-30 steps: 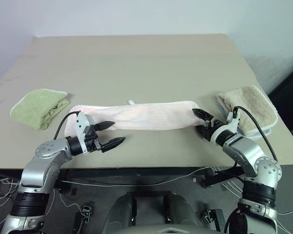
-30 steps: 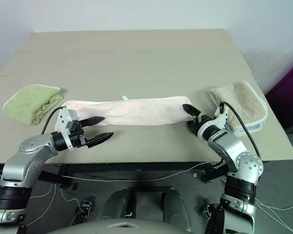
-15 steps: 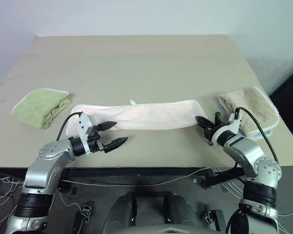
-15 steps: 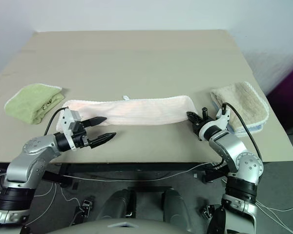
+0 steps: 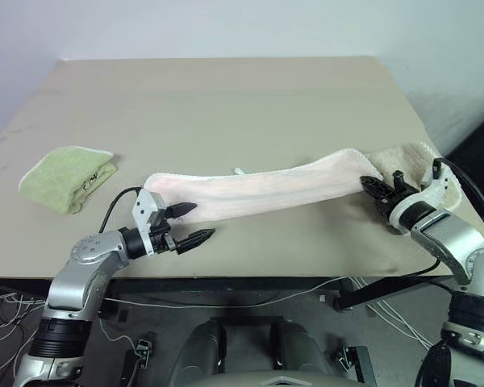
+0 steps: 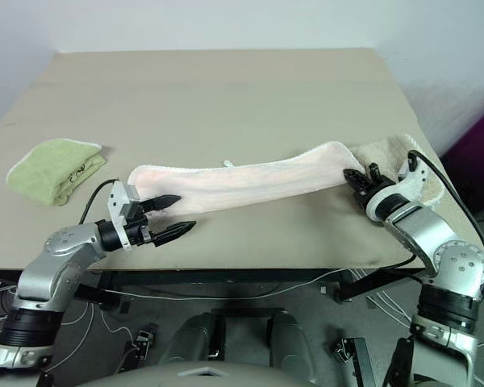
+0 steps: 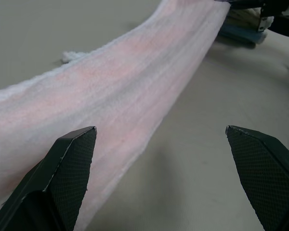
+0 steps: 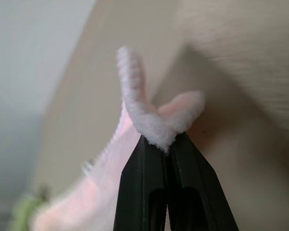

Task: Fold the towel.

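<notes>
While right gripper (image 6: 360,180) pinches towel (image 5: 258,187) end, raising it for folding over | left gripper (image 5: 188,225) gapes wide beside opposite end, holding nothing

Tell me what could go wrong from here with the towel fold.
The right tool pinches only a thin edge of the pink towel, so the cloth might slip out as it lifts. The left tool is open beside the other end, not gripping, so that end may drag. The lifted end hangs close over the beige towel and could snag it.
</notes>
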`<control>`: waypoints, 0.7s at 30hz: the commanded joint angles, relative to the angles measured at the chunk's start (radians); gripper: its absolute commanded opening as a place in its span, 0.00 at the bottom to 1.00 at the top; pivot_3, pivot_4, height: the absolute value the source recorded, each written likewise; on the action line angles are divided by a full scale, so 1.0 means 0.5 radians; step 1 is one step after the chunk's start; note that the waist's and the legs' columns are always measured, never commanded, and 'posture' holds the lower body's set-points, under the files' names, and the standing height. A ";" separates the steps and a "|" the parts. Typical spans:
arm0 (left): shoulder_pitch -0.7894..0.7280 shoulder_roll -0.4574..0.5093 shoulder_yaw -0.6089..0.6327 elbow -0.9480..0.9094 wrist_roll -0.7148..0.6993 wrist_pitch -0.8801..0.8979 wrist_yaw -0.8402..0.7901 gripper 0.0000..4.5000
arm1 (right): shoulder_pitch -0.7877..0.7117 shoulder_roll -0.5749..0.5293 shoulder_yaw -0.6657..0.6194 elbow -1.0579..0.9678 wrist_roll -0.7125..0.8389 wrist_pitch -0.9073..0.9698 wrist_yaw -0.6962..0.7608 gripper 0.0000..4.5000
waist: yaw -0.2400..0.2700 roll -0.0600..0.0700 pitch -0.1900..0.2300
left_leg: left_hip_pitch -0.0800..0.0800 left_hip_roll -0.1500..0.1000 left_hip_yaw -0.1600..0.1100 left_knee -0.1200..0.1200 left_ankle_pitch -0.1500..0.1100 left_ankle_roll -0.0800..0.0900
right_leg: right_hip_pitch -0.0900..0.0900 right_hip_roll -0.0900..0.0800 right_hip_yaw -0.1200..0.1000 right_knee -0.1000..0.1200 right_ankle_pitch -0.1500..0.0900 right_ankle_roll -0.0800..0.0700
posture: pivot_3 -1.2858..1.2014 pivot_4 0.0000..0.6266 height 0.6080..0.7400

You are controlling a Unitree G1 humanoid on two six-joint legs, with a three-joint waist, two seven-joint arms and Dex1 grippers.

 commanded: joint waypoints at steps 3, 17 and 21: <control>-0.019 -0.019 0.004 -0.040 0.011 -0.048 0.015 1.00 | -0.137 -0.184 0.351 -0.306 -0.509 0.018 0.437 0.01 | 0.001 0.000 0.000 | 0.000 0.000 0.000 0.000 0.000 0.000 | -0.001 0.000 -0.001 0.000 0.000 0.000 | 0.52 0.24 1.00; 0.018 -0.135 -0.046 -0.101 0.028 -0.047 0.102 1.00 | -0.574 0.070 1.506 -0.235 -1.821 -0.305 1.206 0.01 | 0.006 -0.001 0.000 | -0.002 0.000 -0.001 0.000 0.000 0.000 | -0.004 -0.001 -0.002 -0.001 0.000 0.000 | 0.52 0.24 1.00; 0.072 -0.144 -0.037 -0.158 0.013 -0.045 0.140 1.00 | -0.560 0.169 1.528 -0.145 -1.972 -0.353 1.310 0.01 | 0.006 -0.001 0.000 | -0.005 -0.002 -0.002 0.000 0.000 0.000 | -0.006 -0.003 -0.002 -0.001 0.000 0.000 | 0.52 0.24 1.00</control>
